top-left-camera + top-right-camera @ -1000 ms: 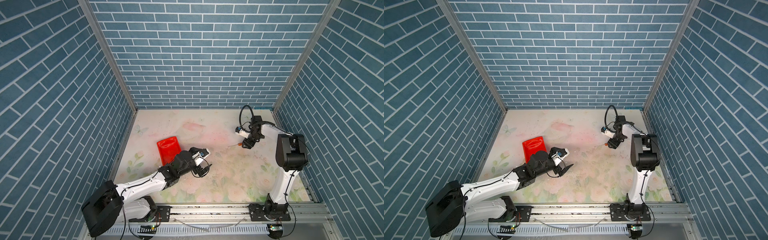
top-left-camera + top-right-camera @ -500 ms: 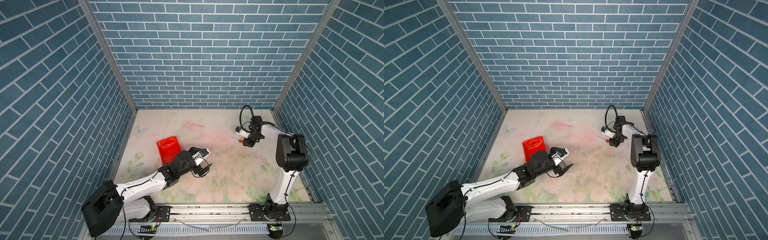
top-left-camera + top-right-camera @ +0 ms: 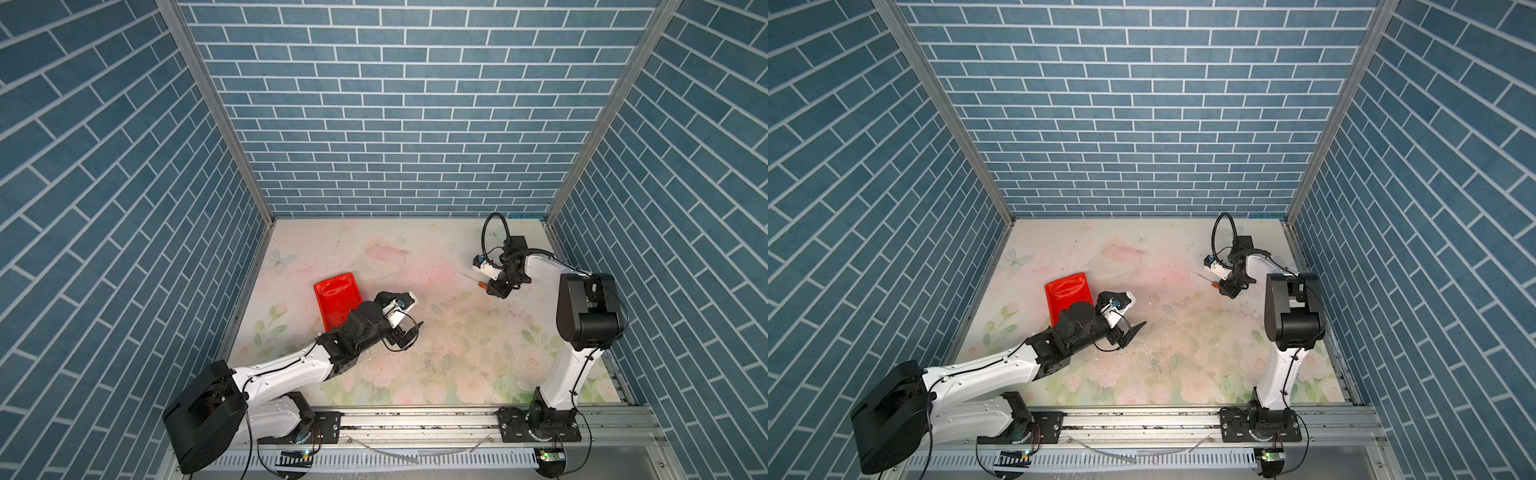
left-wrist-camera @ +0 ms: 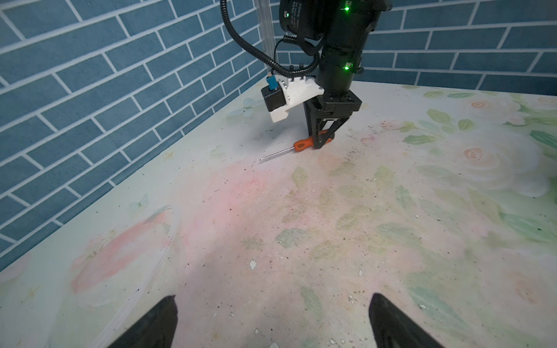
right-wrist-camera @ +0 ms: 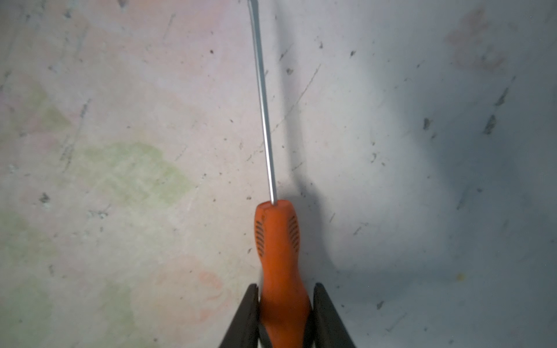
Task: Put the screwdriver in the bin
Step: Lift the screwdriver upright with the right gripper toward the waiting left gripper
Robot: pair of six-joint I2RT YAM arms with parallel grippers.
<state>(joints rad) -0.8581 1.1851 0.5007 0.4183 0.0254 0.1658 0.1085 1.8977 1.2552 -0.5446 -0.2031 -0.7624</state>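
The right gripper (image 4: 323, 139) has its jaws pinching the screwdriver (image 5: 278, 241) by its orange handle, low at the worktop (image 4: 301, 226), with the arm pointing steeply down. The left gripper (image 4: 272, 301) has its jaws spread wide and empty. The bin (image 3: 334, 291) lies behind them, far from the screwdriver.

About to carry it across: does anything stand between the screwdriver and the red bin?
Yes: the left gripper, open, and its wrist hang at the edge of the bin facing the screwdriver, about on the straight line between them. The right gripper is shut on its handle. No loose object shows there.
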